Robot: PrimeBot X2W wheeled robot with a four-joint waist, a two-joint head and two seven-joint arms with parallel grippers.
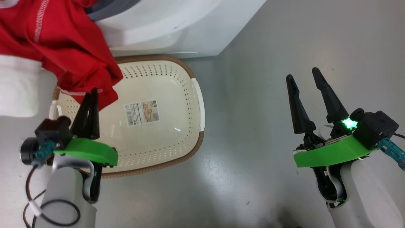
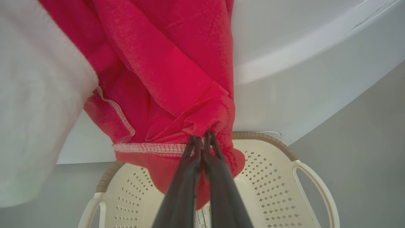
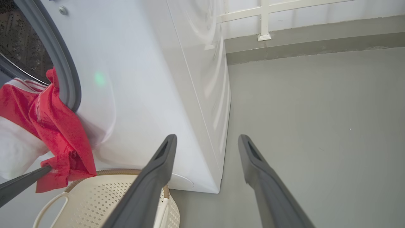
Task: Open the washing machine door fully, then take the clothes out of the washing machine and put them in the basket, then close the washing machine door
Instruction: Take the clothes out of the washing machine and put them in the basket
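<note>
Currently mid-unload: my left pincer (image 1: 93, 93) is clamped tight on a fold near the hem of the red clothes (image 1: 66, 44), which trail out of the washing machine (image 1: 177, 28) mouth and hang over the basket (image 1: 197, 104), at its left corner nearest the machine. Basket stands on the floor (image 1: 253, 95), hard against the machine's foot. Some white fabric (image 1: 15, 85) hangs beside the red. Meanwhile my right pincer (image 1: 302, 74) is spread wide, holding nothing, well apart over bare floor. Judgement: garment not yet free of the drum (image 3: 22, 47); next move calls for drawing it clear, lowering it over the basket's middle, then letting go.
</note>
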